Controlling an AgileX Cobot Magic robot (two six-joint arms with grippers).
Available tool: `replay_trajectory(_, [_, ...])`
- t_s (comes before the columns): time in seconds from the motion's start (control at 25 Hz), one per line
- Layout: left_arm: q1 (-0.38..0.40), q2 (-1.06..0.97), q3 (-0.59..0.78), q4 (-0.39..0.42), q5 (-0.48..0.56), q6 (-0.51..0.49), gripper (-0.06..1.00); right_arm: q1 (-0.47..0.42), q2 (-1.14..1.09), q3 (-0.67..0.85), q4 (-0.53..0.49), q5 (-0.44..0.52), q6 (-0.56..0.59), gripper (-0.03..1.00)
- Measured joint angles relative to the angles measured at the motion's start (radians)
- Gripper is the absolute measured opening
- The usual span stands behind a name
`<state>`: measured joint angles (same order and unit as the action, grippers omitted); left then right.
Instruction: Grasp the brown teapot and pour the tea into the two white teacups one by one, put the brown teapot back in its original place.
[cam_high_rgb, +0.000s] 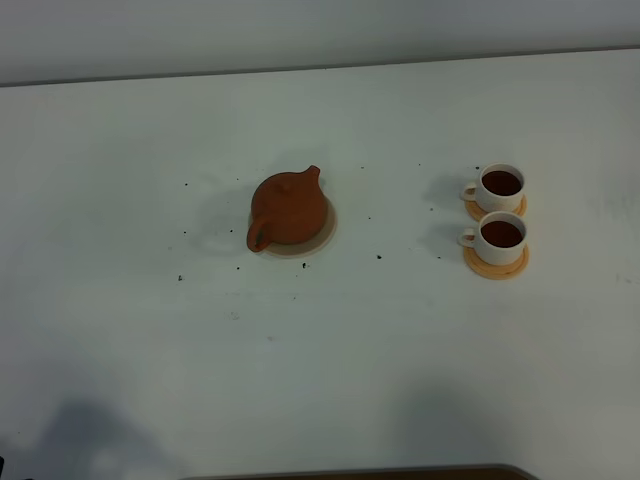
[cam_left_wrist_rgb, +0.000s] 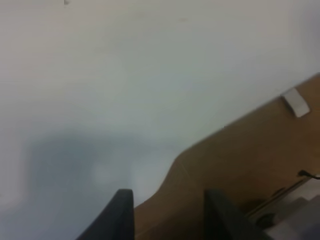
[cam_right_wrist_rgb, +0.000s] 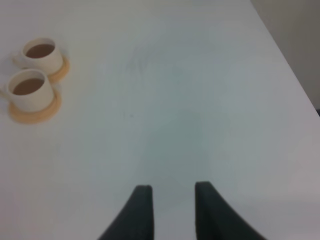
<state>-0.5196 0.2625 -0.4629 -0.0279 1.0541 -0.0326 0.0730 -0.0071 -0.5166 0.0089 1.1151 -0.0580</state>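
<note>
Two dark, smooth fingers of the left gripper (cam_left_wrist_rgb: 167, 215) stand wide apart, empty, over the table's (cam_high_rgb: 320, 360) wooden edge. Right gripper (cam_right_wrist_rgb: 172, 210) gapes too, holding nothing. Squat matte clay brown teapot (cam_high_rgb: 287, 208) sits on its beige disc (cam_high_rgb: 325, 232). Both glossy white teacups (cam_high_rgb: 500, 210), full of dark tea, rest on orange saucers (cam_high_rgb: 495, 265).

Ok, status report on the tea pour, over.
Left end effector and right end effector open, empty. Brown teapot on beige disc. Both teacups filled. Nothing obstructing.

brown teapot (cam_high_rgb: 287, 210), white teacups (cam_high_rgb: 500, 208), orange saucers (cam_high_rgb: 496, 261)
</note>
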Motion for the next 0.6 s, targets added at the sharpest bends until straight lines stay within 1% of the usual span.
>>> replay_trajectory(0.6, [0.0,0.0,0.0,-0.001,0.0,0.003,0.37,0.0,0.0,0.0,0.0,0.0,0.0,0.24])
